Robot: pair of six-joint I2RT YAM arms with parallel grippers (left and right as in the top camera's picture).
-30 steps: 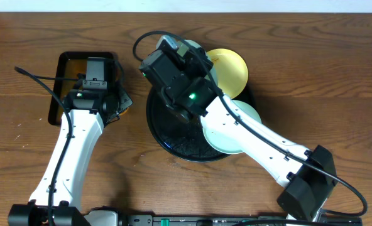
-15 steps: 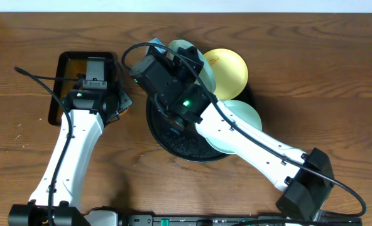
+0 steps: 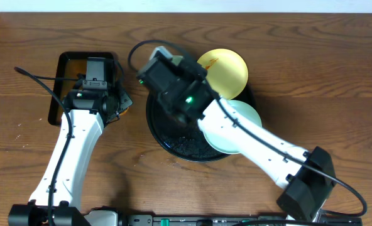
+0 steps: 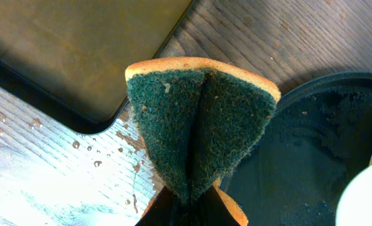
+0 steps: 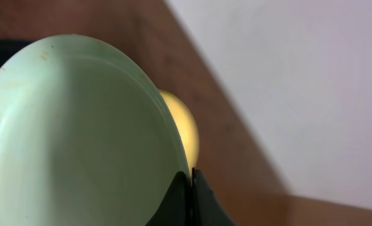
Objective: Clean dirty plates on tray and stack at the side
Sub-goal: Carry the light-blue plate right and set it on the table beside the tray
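My right gripper [image 5: 191, 182] is shut on the rim of a pale mint plate [image 5: 79, 138] and holds it tilted on edge above the back of the round black tray [image 3: 173, 141]. In the overhead view my wrist hides most of that plate. The yellow plate [image 3: 227, 70], with a brown smear, lies at the tray's back right and shows behind the held plate in the right wrist view [image 5: 185, 132]. A second mint plate [image 3: 239, 129] lies at the tray's right. My left gripper [image 4: 189, 202] is shut on a folded green and orange sponge [image 4: 198, 119] just left of the tray [image 4: 299, 157].
A rectangular black tray [image 3: 70, 69] with brownish liquid stands at the left; it also shows in the left wrist view [image 4: 79, 50]. The wood [image 4: 54, 163] between the two trays is wet with drops. The round tray's floor carries pale specks.
My right wrist has turned and shifted slightly down with the mint plate, which now sits mostly hidden under it in the overhead view. The left arm has not moved.
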